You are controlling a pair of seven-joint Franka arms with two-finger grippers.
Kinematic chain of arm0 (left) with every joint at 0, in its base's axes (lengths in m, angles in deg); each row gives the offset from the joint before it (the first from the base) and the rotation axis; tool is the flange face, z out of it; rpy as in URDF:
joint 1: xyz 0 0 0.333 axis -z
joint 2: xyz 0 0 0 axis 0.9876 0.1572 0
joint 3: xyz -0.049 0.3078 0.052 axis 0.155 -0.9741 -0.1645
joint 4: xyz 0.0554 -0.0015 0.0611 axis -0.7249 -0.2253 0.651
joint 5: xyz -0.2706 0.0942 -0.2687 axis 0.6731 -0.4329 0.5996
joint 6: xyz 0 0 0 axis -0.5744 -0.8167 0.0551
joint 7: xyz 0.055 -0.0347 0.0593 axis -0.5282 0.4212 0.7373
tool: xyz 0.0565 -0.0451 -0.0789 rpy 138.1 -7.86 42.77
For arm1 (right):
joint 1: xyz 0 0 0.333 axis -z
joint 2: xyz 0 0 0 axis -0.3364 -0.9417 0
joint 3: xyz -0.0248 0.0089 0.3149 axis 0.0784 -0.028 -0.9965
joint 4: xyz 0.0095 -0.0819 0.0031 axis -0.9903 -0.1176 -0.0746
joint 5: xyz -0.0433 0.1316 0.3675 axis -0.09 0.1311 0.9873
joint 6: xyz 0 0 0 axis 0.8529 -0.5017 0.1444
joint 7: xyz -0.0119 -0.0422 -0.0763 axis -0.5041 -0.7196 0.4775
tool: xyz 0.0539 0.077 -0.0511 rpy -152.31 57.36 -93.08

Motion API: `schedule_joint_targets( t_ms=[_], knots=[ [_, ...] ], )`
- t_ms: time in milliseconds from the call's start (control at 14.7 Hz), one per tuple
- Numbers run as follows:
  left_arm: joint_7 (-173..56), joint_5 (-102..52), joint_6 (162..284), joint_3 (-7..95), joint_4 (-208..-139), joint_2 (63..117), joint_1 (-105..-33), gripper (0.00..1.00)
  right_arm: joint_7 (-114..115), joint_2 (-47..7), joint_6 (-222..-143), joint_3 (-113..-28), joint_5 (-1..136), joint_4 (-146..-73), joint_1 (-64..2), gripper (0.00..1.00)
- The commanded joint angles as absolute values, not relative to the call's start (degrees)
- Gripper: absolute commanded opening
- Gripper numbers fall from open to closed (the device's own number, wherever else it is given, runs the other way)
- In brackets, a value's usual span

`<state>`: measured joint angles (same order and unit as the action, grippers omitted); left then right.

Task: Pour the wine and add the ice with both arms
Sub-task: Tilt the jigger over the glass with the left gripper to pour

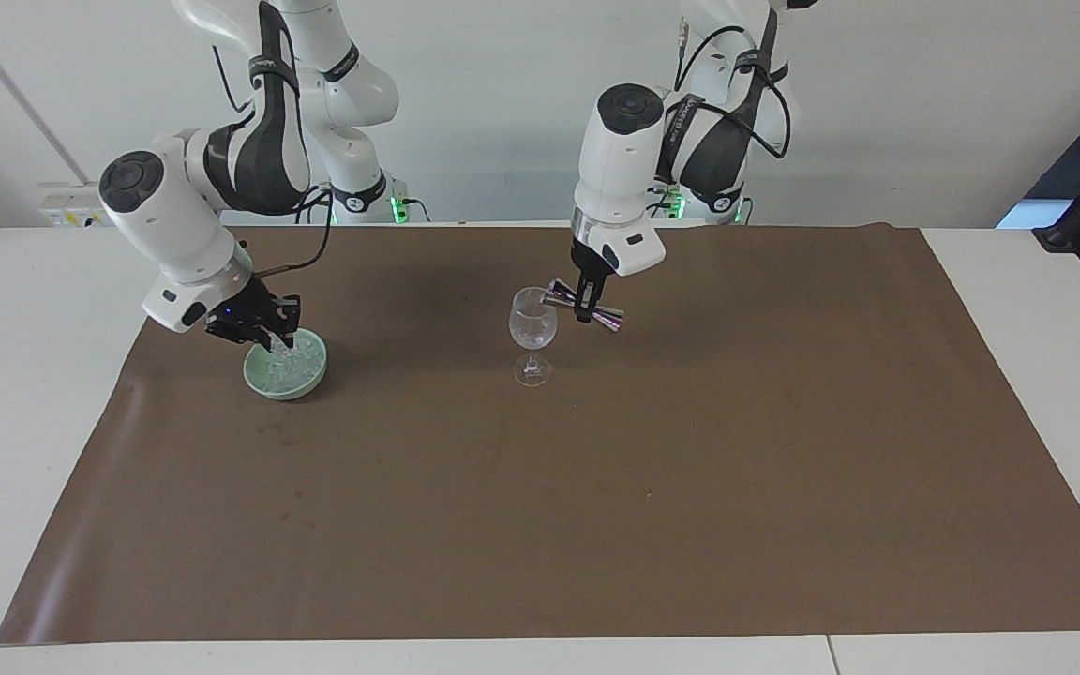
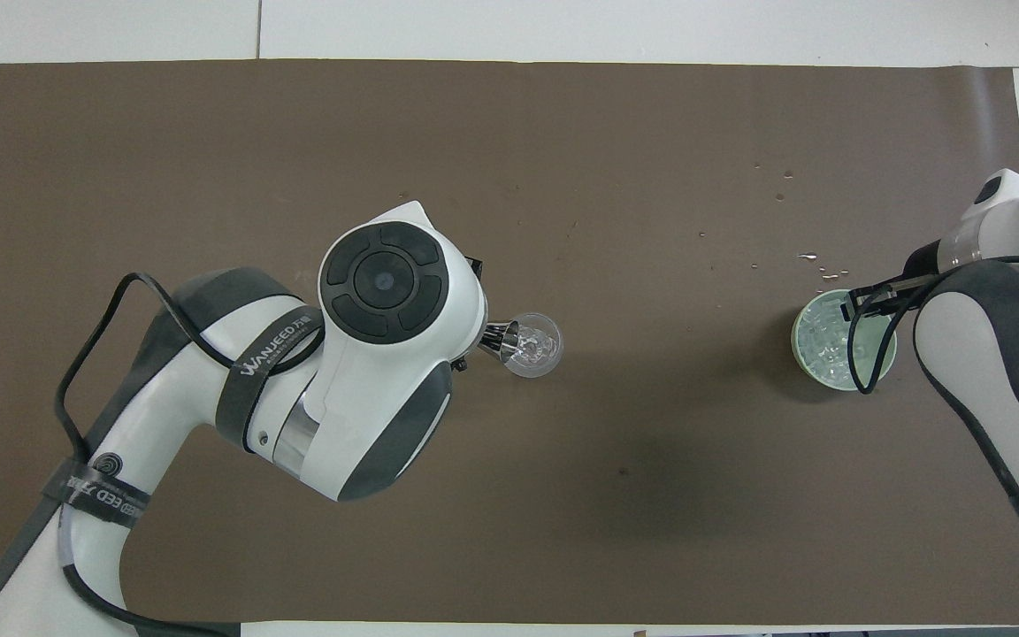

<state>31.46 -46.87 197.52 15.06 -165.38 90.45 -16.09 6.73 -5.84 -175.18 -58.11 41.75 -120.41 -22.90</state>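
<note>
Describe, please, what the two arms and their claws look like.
Both the left arm and the right arm have glossy white shells, dark grey joint bands and round dark end caps. Loose black cables loop along them. A band on the left arm reads WANJEED in white. The left claw and the right claw are small and black.

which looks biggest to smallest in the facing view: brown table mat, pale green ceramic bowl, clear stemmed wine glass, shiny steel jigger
1. Brown table mat, by far the largest.
2. Pale green ceramic bowl and clear stemmed wine glass: the bowl is wider, the glass taller, too close to rank.
3. Shiny steel jigger, tipped at the glass rim in the left gripper, is smallest.
</note>
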Motion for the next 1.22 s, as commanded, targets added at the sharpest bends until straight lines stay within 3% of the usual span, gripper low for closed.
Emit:
schedule_joint_targets(
  t_ms=[0,747,1155],
  knots=[
    [36.56,-52.41,198.67,14.49,-164.37,90.73,-13.37,0.00,3.01,-6.36,-170.67,-58.20,42.58,-116.11,-24.66,0.15],
    [45.18,-67.08,197.80,14.49,-164.89,89.94,-8.19,0.00,-5.18,-5.22,-162.58,-59.08,43.54,-109.42,-28.44,0.15],
    [45.45,-67.98,197.97,14.49,-164.54,89.59,-7.83,0.00,-7.64,-5.04,-162.48,-59.96,43.98,-109.16,-28.44,0.15]
  ],
)
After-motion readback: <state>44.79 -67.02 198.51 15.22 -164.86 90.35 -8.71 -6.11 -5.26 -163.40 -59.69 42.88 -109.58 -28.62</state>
